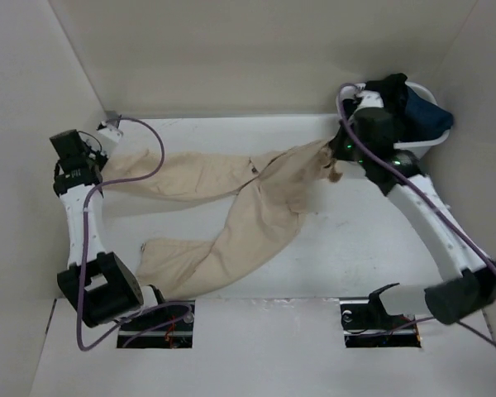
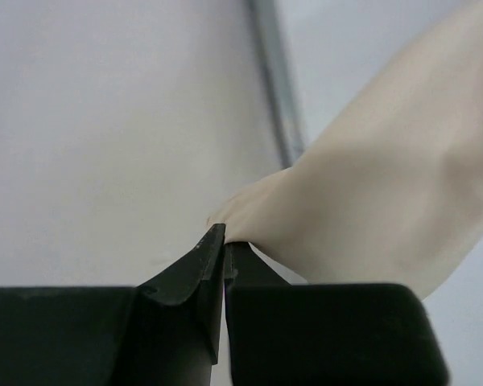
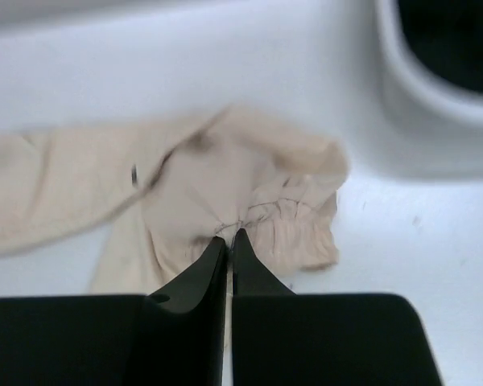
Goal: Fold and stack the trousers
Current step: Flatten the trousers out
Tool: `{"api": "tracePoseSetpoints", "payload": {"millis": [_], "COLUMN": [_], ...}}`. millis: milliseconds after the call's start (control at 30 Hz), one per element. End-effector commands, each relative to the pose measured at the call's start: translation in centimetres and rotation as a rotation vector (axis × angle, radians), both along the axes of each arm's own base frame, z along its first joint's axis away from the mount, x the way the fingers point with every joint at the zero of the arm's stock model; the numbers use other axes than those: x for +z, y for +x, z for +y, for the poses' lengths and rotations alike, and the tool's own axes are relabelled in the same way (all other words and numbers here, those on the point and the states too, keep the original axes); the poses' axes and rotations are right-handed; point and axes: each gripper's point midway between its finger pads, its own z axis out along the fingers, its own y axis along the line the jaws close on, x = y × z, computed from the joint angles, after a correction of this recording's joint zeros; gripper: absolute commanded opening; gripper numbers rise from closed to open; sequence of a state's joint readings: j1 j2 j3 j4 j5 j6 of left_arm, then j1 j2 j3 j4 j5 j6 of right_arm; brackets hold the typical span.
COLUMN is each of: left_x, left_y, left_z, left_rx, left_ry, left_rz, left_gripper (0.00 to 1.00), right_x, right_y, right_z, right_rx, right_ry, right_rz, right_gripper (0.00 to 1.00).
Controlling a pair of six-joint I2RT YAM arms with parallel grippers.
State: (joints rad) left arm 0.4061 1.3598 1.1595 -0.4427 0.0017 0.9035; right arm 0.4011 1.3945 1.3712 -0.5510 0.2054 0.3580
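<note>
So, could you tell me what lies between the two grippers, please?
The trousers: the top view shows one leg and the waist spanning from the left gripper to the right gripper, both shut on the cloth.

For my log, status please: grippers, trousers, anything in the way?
Left gripper shut on trousers leg cuff. Right gripper shut on waist end. Trousers unfolded. White bin beside right gripper, not blocking.

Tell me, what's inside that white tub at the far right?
A black garment and a dark-blue one bulge above the tub rim. Whatever lies beneath them is covered.
</note>
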Motion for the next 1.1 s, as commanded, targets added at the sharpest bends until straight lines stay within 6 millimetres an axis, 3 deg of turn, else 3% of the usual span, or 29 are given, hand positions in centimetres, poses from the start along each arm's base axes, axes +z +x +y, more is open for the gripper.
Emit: {"api": "tracePoseSetpoints", "payload": {"millis": [0, 67, 200, 300, 433, 533, 600, 667, 767, 867, 933, 967, 1000, 1067], "left_x": [9.3, 12.0, 16.9, 19.2, 19.4, 19.8, 18.8, 16.5, 12.7, 8.8, 7.1, 6.6, 6.3, 5.9], "left_y": [-1.1, -1.7, -2.4, -3.0, -2.6, -0.8, 1.6, 5.3, 11.1, 15.9, 17.7, 18.1, 18.1, 16.9], "left_z": [-0.1, 0.5, 1.7, 3.3, 3.8, 2.6, 1.4, 0.4, -1.0, -1.8, -2.0, -1.9, -1.9, -2.1], "left_rx": [0.006, 0.024, 0.054, 0.087, 0.084, 0.052, 0.021, -0.006, -0.038, -0.041, -0.033, -0.026, -0.021, -0.028], "left_ry": [0.046, 0.069, 0.120, 0.158, 0.162, 0.142, 0.112, 0.085, 0.047, 0.033, 0.024, 0.018, 0.010, -0.008], "left_rz": [-0.192, -0.249, -0.345, -0.383, -0.383, -0.398, -0.375, -0.332, -0.248, -0.134, -0.073, -0.053, -0.037, -0.008], "left_gripper": [0.00, 0.00, 0.00, 0.00, 0.00, 0.01, 0.01, 0.01, 0.04, 0.20, 0.31, 0.43, 0.54, 0.61], "right_x": [11.8, 13.7, 15.8, 17.0, 16.8, 14.9, 12.8, 10.8, 9.6, 9.1, 9.4, 9.6, 10.2, 11.4], "right_y": [-3.5, -4.7, -5.9, -7.3, -8.6, -9.2, -9.7, -10.0, -9.8, -8.1, -6.5, -6.0, -5.5, -4.8], "right_z": [-1.7, -3.4, -8.7, -12.4, -13.2, -12.7, -13.0, -14.0, -15.5, -15.4, -14.7, -14.5, -14.4, -13.9], "right_rx": [0.111, 0.121, -0.011, -0.123, -0.130, -0.118, -0.130, -0.167, -0.226, -0.232, -0.223, -0.221, -0.220, -0.206], "right_ry": [0.012, -0.011, -0.043, -0.064, -0.065, -0.059, -0.062, -0.071, -0.090, -0.075, -0.044, -0.035, -0.021, 0.006], "right_rz": [-0.263, -0.292, -0.316, -0.366, -0.390, -0.349, -0.311, -0.276, -0.265, -0.236, -0.229, -0.235, -0.252, -0.285], "right_gripper": [0.00, 0.00, 0.00, 0.00, 0.00, 0.00, 0.00, 0.00, 0.00, 0.00, 0.00, 0.00, 0.00, 0.00]}}
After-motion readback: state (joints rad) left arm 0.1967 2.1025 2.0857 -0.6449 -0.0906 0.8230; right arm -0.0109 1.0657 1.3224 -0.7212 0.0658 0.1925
